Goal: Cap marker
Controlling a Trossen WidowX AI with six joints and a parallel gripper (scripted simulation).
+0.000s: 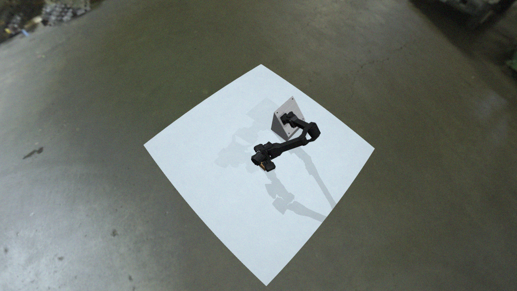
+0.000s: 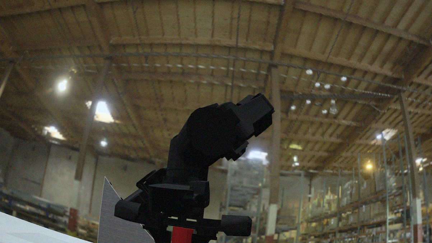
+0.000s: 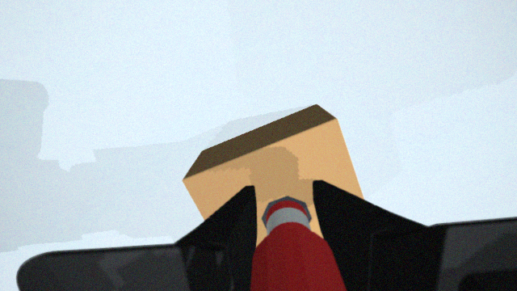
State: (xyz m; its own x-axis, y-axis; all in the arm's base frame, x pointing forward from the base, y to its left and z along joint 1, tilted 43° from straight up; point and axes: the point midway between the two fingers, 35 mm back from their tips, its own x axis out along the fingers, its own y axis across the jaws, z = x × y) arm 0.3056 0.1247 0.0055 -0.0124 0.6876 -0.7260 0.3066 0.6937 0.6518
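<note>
The tan holder block sits on the white table, partly hidden below my gripper. My gripper is shut on the red cap, which stands upright over the block. In the wrist view, the marker's grey band shows just under the cap's lower rim, with a little red barrel below it inside a dark ring on the block. The cap is in line with the marker and seems to sit over its top. Whether it is fully on cannot be told.
The arm's grey wedge-shaped mount stands on the table behind the gripper. The black arm reaches from it over the block. Shadows of the arm lie across the table.
</note>
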